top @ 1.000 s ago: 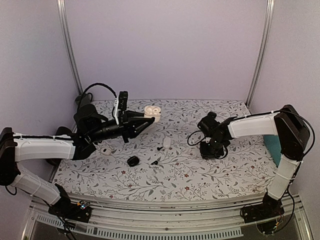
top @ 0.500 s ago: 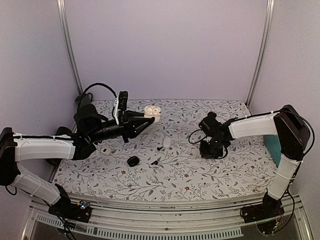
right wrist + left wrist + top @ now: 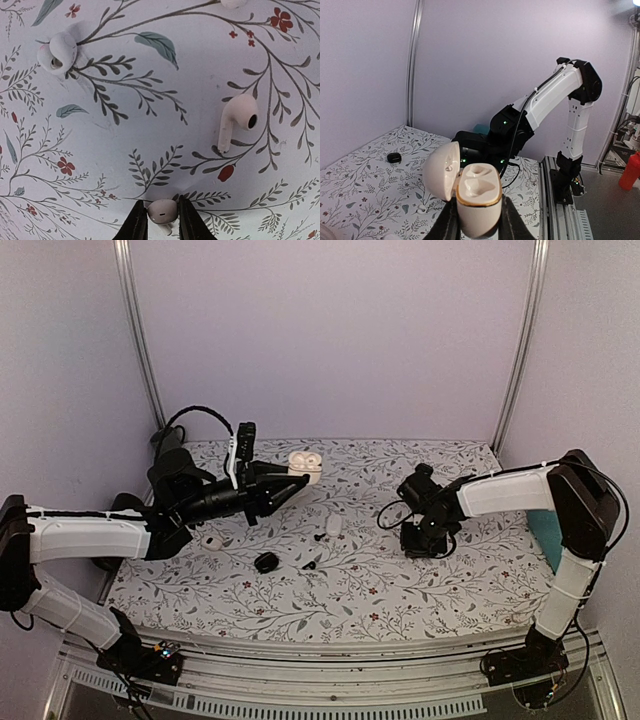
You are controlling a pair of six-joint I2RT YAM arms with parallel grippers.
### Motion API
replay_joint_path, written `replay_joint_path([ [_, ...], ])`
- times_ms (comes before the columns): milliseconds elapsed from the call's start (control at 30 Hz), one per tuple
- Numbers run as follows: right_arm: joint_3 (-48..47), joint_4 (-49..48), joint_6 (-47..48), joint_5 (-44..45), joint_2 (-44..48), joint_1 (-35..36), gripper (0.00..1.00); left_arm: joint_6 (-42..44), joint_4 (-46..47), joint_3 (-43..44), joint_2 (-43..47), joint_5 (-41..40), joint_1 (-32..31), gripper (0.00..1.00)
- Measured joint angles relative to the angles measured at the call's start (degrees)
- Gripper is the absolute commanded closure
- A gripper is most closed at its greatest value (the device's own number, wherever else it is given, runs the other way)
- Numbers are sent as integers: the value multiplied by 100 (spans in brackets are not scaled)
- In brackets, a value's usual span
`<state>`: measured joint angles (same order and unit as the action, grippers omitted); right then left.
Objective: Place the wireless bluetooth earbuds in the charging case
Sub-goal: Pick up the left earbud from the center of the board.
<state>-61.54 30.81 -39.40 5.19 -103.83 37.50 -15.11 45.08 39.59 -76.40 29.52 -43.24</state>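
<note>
My left gripper [image 3: 479, 222] is shut on the charging case [image 3: 478, 197], a cream shell with a gold rim, held above the table. Its lid [image 3: 439, 170] stands open and both wells are empty. In the top view the case [image 3: 304, 464] sits at the back of the table, at the end of the left arm. My right gripper [image 3: 161, 220] points straight down at the floral tabletop, its two fingers touching either side of a white earbud [image 3: 163, 210] lying there. A second earbud [image 3: 237, 118] lies apart, up and to the right. The right gripper [image 3: 424, 538] hides both in the top view.
A small white rounded piece [image 3: 58, 52] lies far left of the gripped earbud. Small black bits [image 3: 266, 562] [image 3: 310, 564] and a white piece [image 3: 333, 525] lie mid-table, and another white piece [image 3: 212, 540] lies to the left. A teal object [image 3: 545, 530] sits by the right arm.
The right gripper's jaws have narrowed onto the earbud. The left arm and the case have not moved.
</note>
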Motion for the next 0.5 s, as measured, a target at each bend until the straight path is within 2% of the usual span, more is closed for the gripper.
replay_joint_path([
  [500,-273,149,199,129,-205,114,80,-13,2,0,0,-4,0,100],
])
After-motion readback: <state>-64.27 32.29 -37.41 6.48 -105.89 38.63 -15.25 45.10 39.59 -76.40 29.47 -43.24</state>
